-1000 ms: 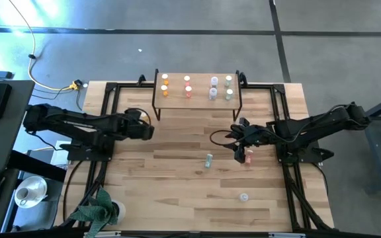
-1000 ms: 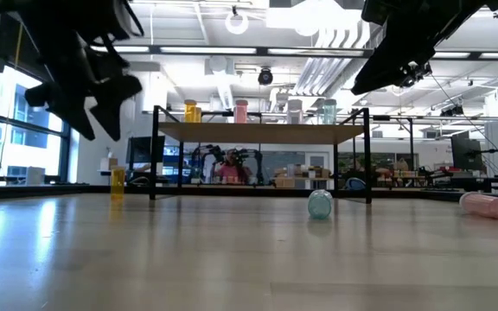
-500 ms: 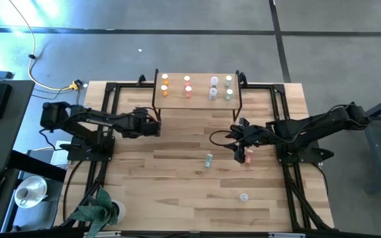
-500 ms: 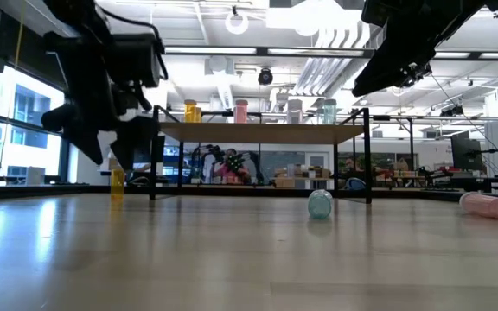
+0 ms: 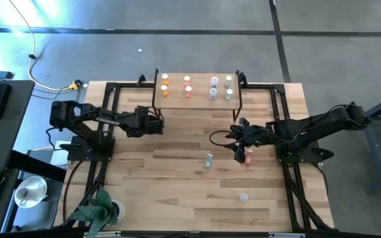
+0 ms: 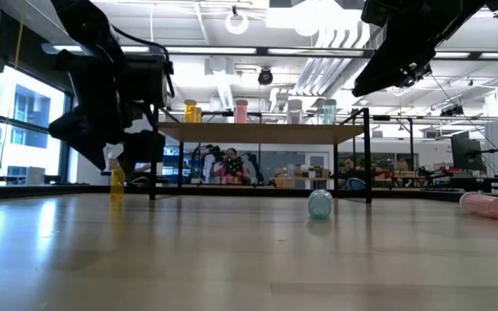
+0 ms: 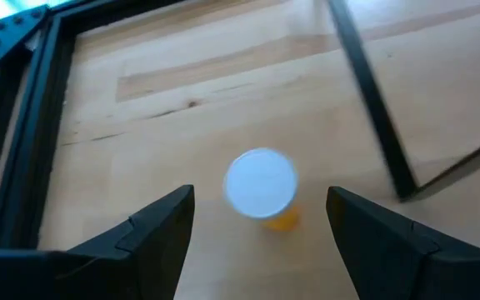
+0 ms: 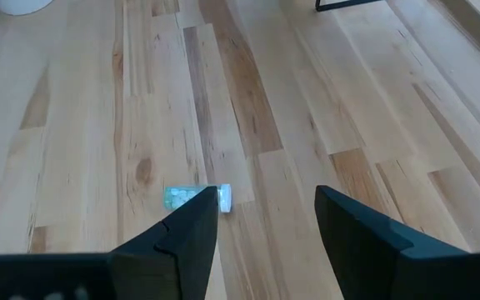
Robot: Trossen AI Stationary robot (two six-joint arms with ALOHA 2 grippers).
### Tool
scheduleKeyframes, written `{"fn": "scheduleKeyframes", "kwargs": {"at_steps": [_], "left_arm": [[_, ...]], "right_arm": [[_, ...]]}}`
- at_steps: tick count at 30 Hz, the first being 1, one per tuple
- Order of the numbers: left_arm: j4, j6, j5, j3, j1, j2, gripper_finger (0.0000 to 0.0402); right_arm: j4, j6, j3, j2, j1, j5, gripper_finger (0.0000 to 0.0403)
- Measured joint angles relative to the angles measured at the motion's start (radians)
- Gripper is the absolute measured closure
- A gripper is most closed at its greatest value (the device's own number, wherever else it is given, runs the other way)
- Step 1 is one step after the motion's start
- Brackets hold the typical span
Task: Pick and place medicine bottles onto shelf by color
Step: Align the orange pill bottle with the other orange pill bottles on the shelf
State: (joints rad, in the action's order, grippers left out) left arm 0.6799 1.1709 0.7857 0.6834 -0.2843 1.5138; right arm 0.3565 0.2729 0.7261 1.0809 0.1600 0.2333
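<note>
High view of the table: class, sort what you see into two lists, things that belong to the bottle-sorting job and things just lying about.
Belongs to the job:
- shelf, bottles in colour groups on top
- orange bottle, standing below the open left tool
- teal bottle, lying down
- pink bottle, lying by the right tool
- pale bottle, standing

Just lying about:
- potted plant
- yellow cable

Left claw (image 7: 261,218) advanced toward shelf (image 5: 198,99), now above orange bottle (image 7: 261,185).

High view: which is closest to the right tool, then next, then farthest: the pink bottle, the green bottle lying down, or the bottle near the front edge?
From the right tool:
1. Pink bottle, right beside it.
2. Green bottle, lying mid-table toward the left arm.
3. Front bottle, standing near the table's front edge.
</note>
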Motion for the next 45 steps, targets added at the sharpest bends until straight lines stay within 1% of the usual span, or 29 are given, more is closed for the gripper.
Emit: {"fn": "scheduleKeyframes", "kwargs": {"at_steps": [6,16,23,32,36,41,45], "left_arm": [[-0.053,-0.048,0.044,0.0,-0.004,0.004,0.015],[-0.045,-0.05,0.037,0.0,-0.004,0.004,0.0202],[-0.039,-0.086,0.019,0.0,-0.004,0.004,0.0238],[-0.025,-0.092,0.019,0.0,-0.004,0.003,0.0278],[-0.025,-0.101,0.021,0.0,-0.004,0.003,0.0288],[-0.02,-0.137,0.03,0.0,-0.004,0.003,0.0287],[0.019,-0.15,0.038,0.005,-0.005,-0.024,0.0287]], "right_arm": [[0.0,0.0,0.0,0.0,0.0,0.0,0.021],[0.0,0.0,0.0,0.0,0.0,0.0,0.021],[0.0,0.0,0.0,0.0,0.0,0.0,0.021],[0.0,0.0,0.0,0.0,0.0,0.0,0.021],[0.0,0.0,0.0,0.0,0.0,0.0,0.021],[0.0,0.0,0.0,0.0,0.0,0.0,0.021],[0.001,0.0,0.0,0.0,0.0,0.0,0.021]]}}
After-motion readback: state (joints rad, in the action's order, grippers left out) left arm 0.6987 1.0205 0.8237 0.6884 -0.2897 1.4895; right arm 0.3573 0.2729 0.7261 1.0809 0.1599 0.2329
